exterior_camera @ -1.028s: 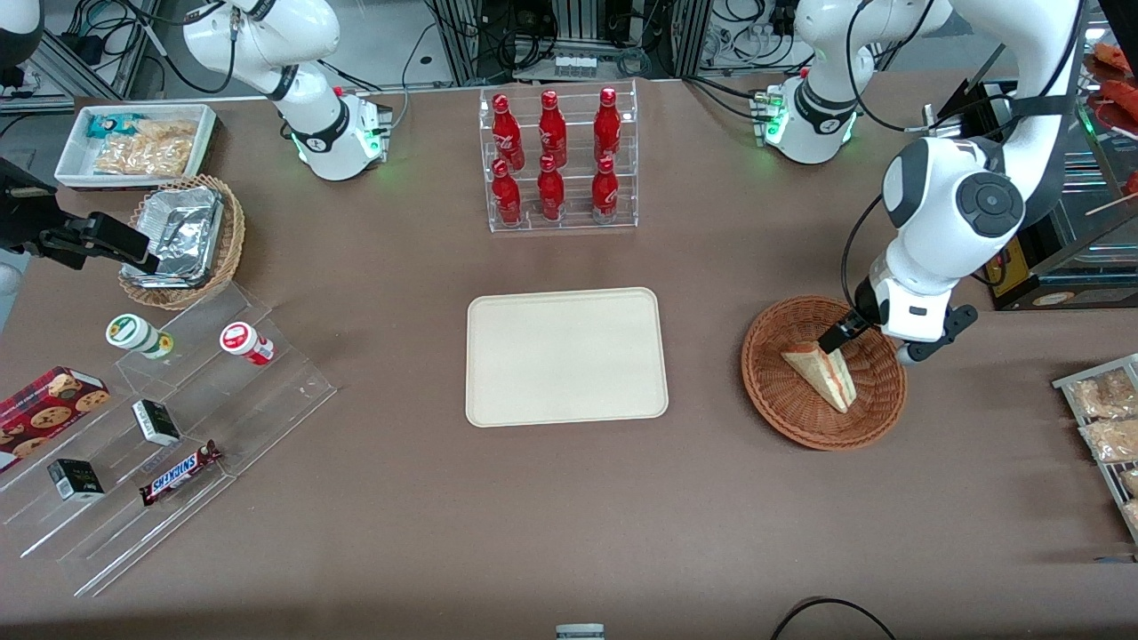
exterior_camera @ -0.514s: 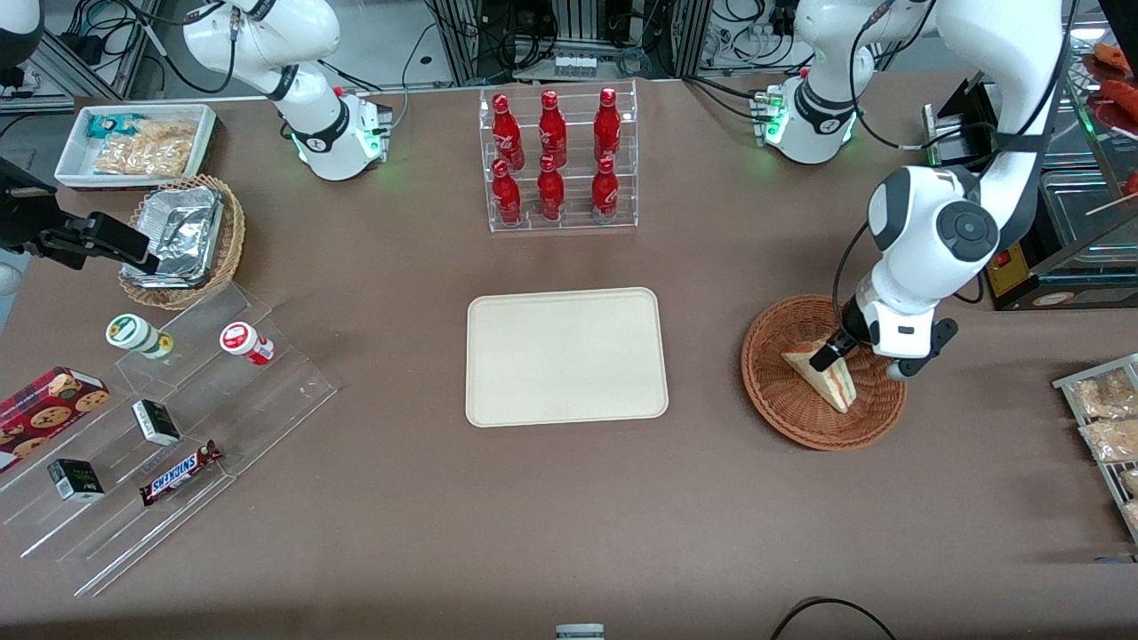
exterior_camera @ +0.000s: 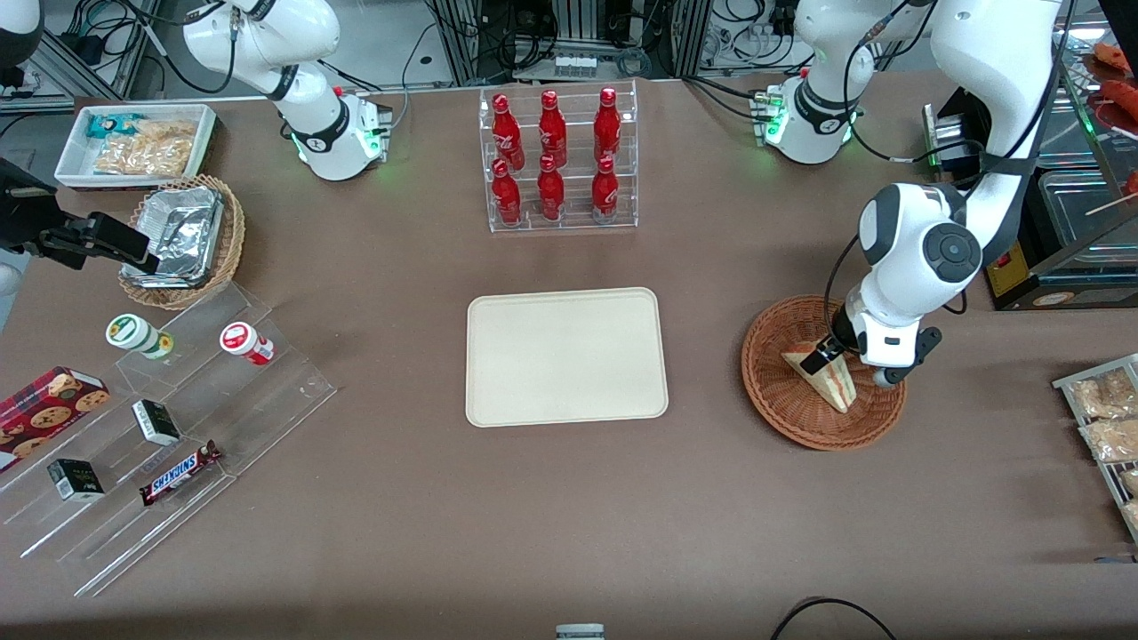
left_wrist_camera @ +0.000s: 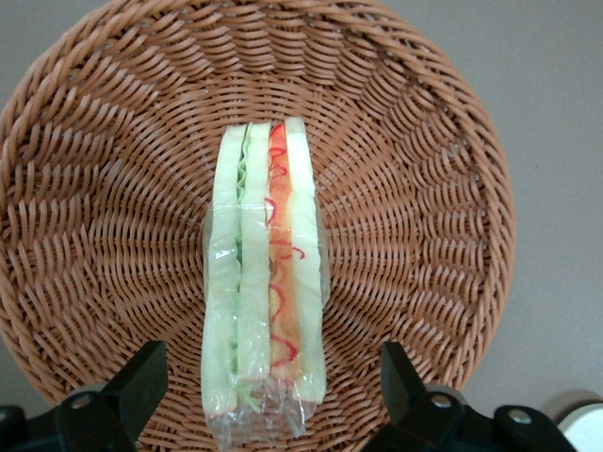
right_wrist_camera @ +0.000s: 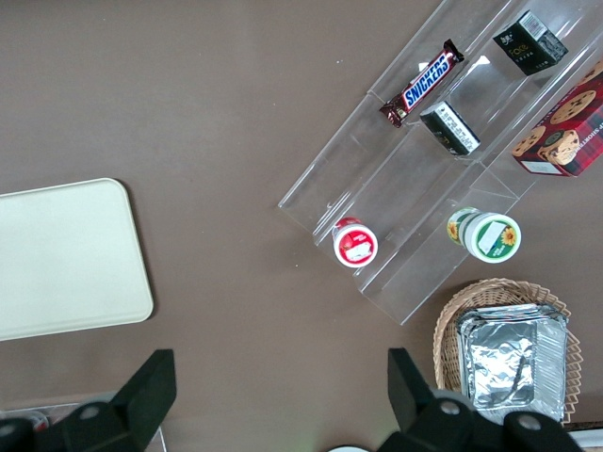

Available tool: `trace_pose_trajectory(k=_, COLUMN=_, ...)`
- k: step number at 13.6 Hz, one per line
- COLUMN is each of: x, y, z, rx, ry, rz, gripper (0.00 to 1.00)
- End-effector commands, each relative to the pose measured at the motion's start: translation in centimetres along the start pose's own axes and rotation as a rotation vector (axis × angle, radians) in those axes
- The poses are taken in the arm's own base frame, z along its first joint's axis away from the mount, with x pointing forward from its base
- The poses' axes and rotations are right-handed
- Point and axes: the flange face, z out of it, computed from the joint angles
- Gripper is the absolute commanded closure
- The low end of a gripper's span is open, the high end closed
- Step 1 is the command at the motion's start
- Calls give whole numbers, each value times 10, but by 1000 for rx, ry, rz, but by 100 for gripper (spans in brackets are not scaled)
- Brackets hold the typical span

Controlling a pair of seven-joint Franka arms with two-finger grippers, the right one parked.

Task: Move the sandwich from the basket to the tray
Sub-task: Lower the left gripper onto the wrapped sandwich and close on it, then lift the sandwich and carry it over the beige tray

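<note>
Left wrist view: your gripper (left_wrist_camera: 264,395) is spread wide around the sandwich (left_wrist_camera: 264,282) | sandwich lies in basket (left_wrist_camera: 113,188) | tray (exterior_camera: 566,356) bare

Arm shell: glossy white, rounded links, dark grey round joint caps.
Cable: black, along the forearm.
Base: green lights.
gripper (exterior_camera: 822,357): black jaws.

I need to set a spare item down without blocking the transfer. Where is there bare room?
The flat cream rectangular tray holds nothing, but the wrapped triangular sandwich goes there. Bare brown tabletop lies between tray and reddish-brown wicker basket, and nearer the camera. The basket is crowded: the open gripper straddles the sandwich.
</note>
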Motion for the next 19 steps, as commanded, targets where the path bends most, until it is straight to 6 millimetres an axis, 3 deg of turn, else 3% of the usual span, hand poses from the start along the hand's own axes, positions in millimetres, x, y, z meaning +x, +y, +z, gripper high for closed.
trace_pose_trajectory(k=1, x=1, y=3, z=11, rx=1, ry=-6, rz=-12, gripper=2)
trace_pose_trajectory(k=2, x=2, y=4, z=13, rx=2, ry=-10, rz=-12, gripper=16)
trace_pose_trajectory(k=4, x=7, y=10, z=16, rx=-4, ry=-11, rz=-11, gripper=67)
trace_pose_trajectory(k=5, x=9, y=11, z=13, rx=-8, ry=-6, rz=-5, gripper=87)
trace_pose_trajectory(k=8, x=16, y=13, z=-3, rx=2, ry=13, rz=13, gripper=92)
trace_pose_trajectory(k=11, x=20, y=21, z=-59, rx=108, ry=5, rz=54, gripper=92)
trace_pose_trajectory(k=13, x=16, y=41, z=-105, rx=158, ry=-23, rz=80, gripper=92)
trace_pose_trajectory(k=15, x=-17, y=86, z=-147, rx=182, ry=-55, rz=173, gripper=95)
trace_pose_trajectory(k=17, x=-68, y=134, z=-159, rx=173, ry=-86, rz=266, gripper=95)
trace_pose_trajectory(k=19, x=-128, y=175, z=-151, rx=144, ry=-137, rz=349, gripper=95)
